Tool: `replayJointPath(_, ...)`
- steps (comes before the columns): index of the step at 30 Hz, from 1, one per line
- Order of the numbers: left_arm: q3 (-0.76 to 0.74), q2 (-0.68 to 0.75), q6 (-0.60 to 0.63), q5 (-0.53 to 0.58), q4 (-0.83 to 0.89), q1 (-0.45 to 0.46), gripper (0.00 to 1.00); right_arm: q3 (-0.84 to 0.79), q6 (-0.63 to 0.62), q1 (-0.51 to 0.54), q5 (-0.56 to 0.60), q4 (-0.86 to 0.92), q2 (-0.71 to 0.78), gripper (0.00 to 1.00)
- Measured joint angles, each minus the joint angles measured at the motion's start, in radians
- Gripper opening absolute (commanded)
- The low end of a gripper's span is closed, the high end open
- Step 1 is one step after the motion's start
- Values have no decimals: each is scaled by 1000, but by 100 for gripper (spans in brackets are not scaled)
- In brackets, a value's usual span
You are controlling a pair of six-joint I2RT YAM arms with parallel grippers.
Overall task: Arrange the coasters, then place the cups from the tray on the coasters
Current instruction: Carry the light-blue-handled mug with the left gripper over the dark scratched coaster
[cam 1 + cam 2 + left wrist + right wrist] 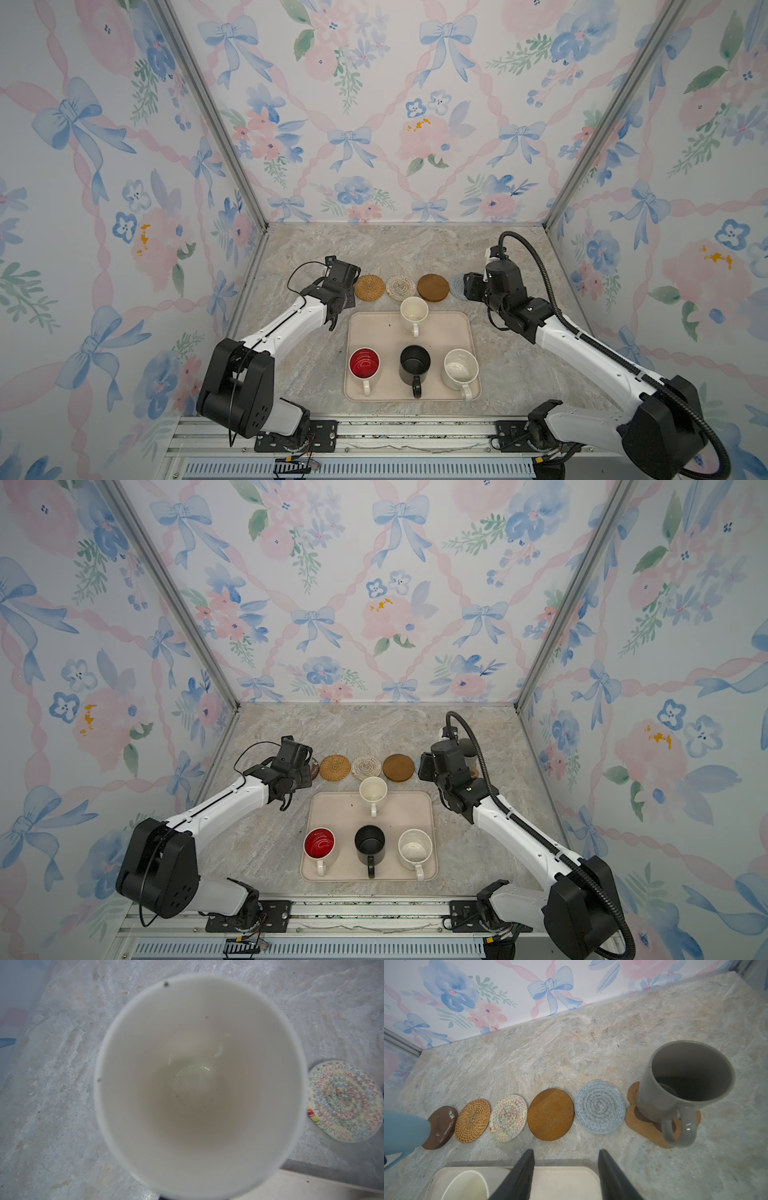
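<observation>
Several coasters lie in a row behind the tray: dark brown disc, tan rattan, cream woven, brown disc, blue-grey and paw-shaped. The tall grey cup stands on the paw coaster. My right gripper is open and empty, over the tray's far edge. My left gripper is shut on the light blue cup, over the dark brown disc; its fingers are hidden. On the tray stand the cream, red-inside, black and speckled cups.
Floral walls close the marble table on three sides, with metal posts at the back corners. The coaster row runs between the two wrists. Bare marble lies behind the coasters and beside the tray.
</observation>
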State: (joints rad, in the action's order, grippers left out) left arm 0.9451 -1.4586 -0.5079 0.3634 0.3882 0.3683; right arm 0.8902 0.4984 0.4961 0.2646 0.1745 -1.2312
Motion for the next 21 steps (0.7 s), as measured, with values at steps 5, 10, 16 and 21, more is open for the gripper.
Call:
replayJointPath(5,1,-46,10,-25,-31,-30,0,6,0,0,-2,0,-6,53)
replayJointPath(10,2,-79,11,-35,-56,-45,0,12,0,0,-3,0,-6,53)
replayJointPath(16,2,-91,13,-37,-66,-52,0,13,0,0,-3,1,-11,53)
replayJointPath(21,2,-92,19,-39,-73,-56,0,13,0,0,-3,1,-13,53)
